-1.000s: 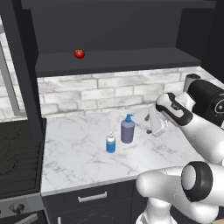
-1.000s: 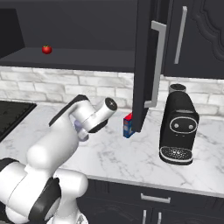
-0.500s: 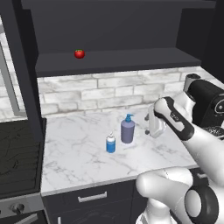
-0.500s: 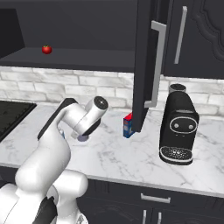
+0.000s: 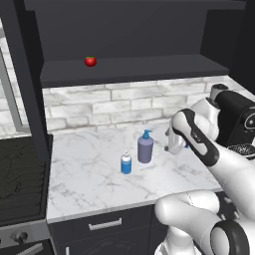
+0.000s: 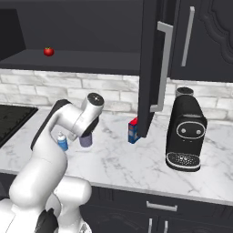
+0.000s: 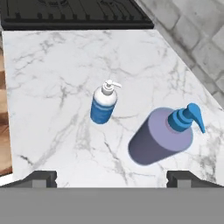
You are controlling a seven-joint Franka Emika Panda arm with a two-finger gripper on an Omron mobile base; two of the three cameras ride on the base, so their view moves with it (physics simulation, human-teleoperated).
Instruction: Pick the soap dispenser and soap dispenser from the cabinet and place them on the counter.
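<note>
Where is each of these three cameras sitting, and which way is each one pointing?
Left base view: behind the arm to its left, looking forward and down at the counter; the white arm rises from the lower right.
Right base view: behind the arm to its right, facing the same counter and the coffee machine; the arm rises from the lower left.
Hand view: on the hand, looking down between two dark fingertips.
All three show the small blue soap dispenser and the larger purple soap dispenser standing on the counter.

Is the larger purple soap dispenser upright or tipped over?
Upright: the purple soap dispenser stands on its base on the counter, pump on top.
</note>
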